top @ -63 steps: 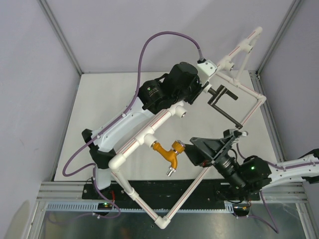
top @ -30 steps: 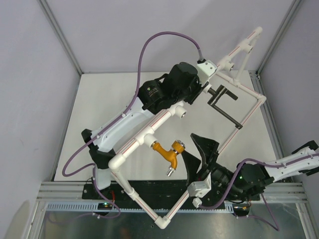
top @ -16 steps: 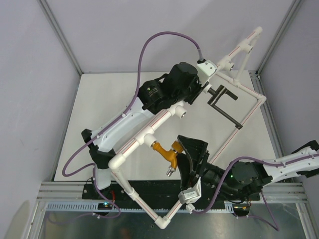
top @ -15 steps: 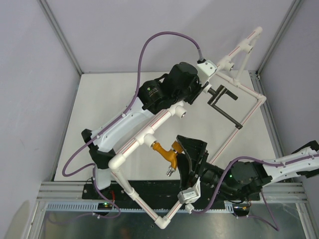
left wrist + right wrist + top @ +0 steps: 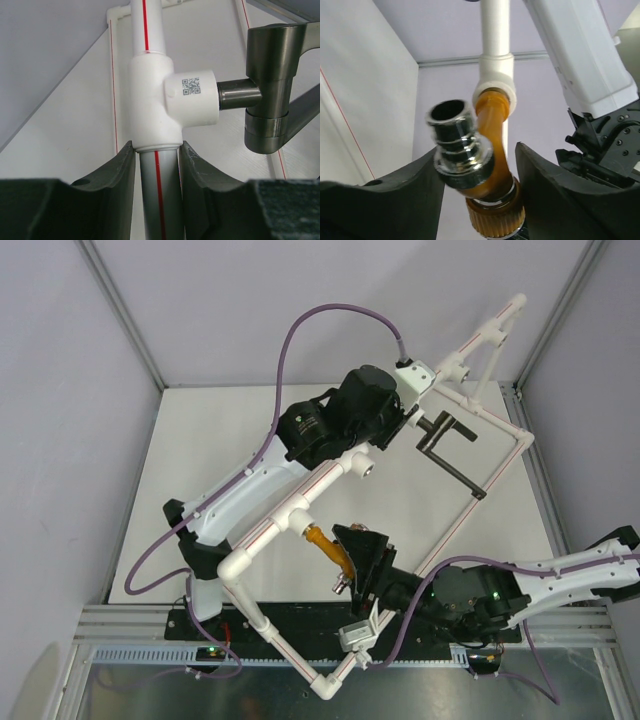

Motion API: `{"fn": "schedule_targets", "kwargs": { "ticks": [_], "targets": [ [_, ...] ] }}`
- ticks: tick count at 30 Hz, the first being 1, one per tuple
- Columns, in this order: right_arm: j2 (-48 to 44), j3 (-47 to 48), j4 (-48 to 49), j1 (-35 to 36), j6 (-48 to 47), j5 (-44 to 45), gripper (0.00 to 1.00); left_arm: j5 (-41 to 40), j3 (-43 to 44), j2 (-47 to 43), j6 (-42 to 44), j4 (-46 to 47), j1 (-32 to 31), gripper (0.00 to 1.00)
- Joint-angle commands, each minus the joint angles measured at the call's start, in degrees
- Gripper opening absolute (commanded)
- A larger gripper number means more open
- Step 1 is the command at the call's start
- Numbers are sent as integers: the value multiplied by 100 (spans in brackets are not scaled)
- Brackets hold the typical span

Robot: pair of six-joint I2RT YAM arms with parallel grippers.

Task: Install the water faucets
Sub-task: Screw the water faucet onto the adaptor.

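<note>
The orange tap (image 5: 492,120) sits with its threaded end in a socket (image 5: 495,82) of the white pipe frame (image 5: 262,535), near the middle of the desk (image 5: 200,460). The right hand (image 5: 477,150) straddles it. Its fingers (image 5: 555,200) are spread on either side of the tap body and very close to it, but they seem not to be pressing on it. I judge that hand open and about to clamp.

The black tap (image 5: 267,95) is at the far right and is seated in the tee fitting (image 5: 152,100). Just below that tee, the left hand (image 5: 156,165) is closed on the pipe, with both pads against it, bracing the frame.

The main risk is an off-centre grip. The chrome end (image 5: 457,145) lies towards the left finger, and the fat knurled collar (image 5: 495,220) sits lower down. The jaws could therefore close on two different widths and slip on smooth, round metal. A skewed hold would turn the tap off its axis, which could cross the threads or back them out.

The frame is braced only at the far right, well apart from this socket. A hard twist here could therefore swing the near pipes across the desk or make the pipe creep in the left hand.
</note>
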Motion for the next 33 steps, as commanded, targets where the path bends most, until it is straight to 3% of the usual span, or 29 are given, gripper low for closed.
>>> {"fn": "schedule_targets", "kwargs": {
  "ticks": [1, 6, 8, 20, 28, 33],
  "targets": [
    [83, 216, -366, 25, 86, -328, 51, -176, -728, 893, 300, -1678, 284, 3],
    [133, 216, -286, 84, 815, -372, 11, -181, -718, 888, 302, -1680, 284, 3],
    [140, 194, -200, 138, 1472, -509, 4, -184, -710, 885, 302, -1678, 284, 3],
    [-151, -408, 2862, 333, 6091, -867, 0, -164, -688, 907, 299, -1679, 284, 3],
    [-9, -966, 5495, 214, 9513, 312, 0, -183, -682, 912, 297, -1678, 284, 3],
    [-16, -1021, 6012, 62, 11896, 1196, 0, -151, -674, 917, 285, -1687, 284, 3]
  ]
}}
